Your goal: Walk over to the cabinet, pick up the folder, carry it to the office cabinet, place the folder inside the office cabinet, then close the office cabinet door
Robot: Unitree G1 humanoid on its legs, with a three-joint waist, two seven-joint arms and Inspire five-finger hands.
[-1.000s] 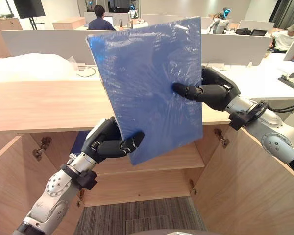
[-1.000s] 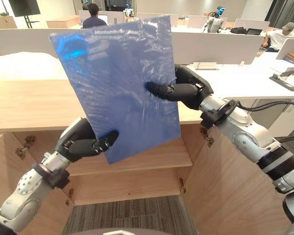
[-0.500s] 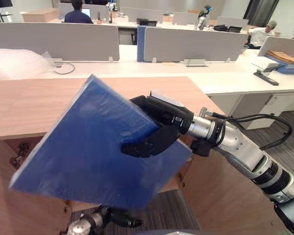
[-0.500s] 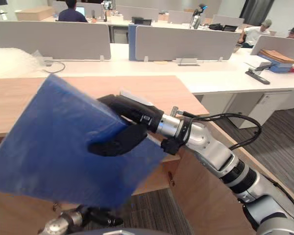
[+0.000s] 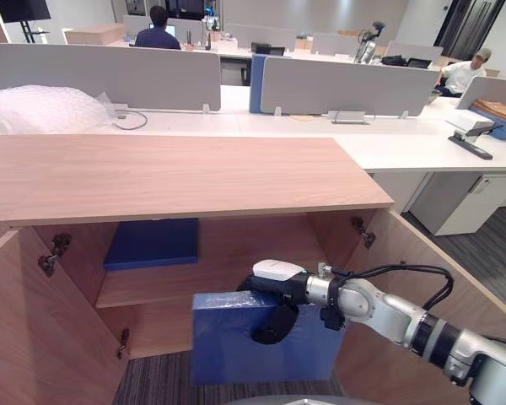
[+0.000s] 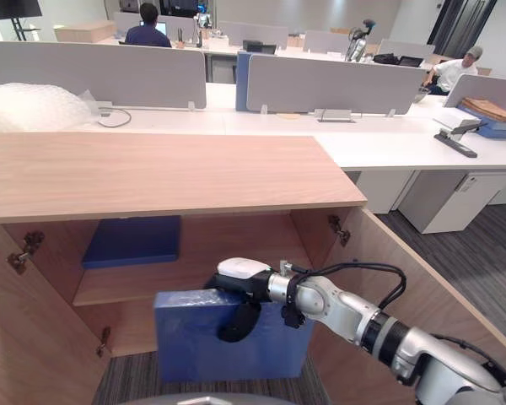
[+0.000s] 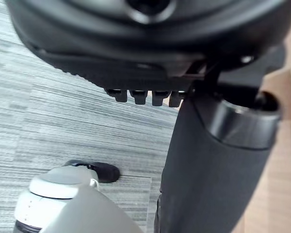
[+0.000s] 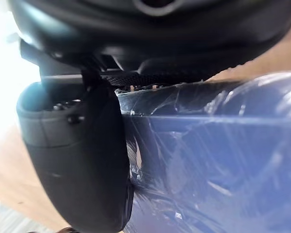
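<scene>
folder [image 5: 233, 350] in right robot hand [image 5: 276, 321]

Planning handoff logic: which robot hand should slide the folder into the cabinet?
Right. The right robot hand grips the standing blue folder at the front of the open cabinet; the left robot hand hangs above the floor.

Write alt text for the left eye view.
The robot's right hand grips the top edge of an upright blue plastic-wrapped folder at the lower opening of the open light-wood cabinet. A second flat blue item lies on the shelf above.
</scene>
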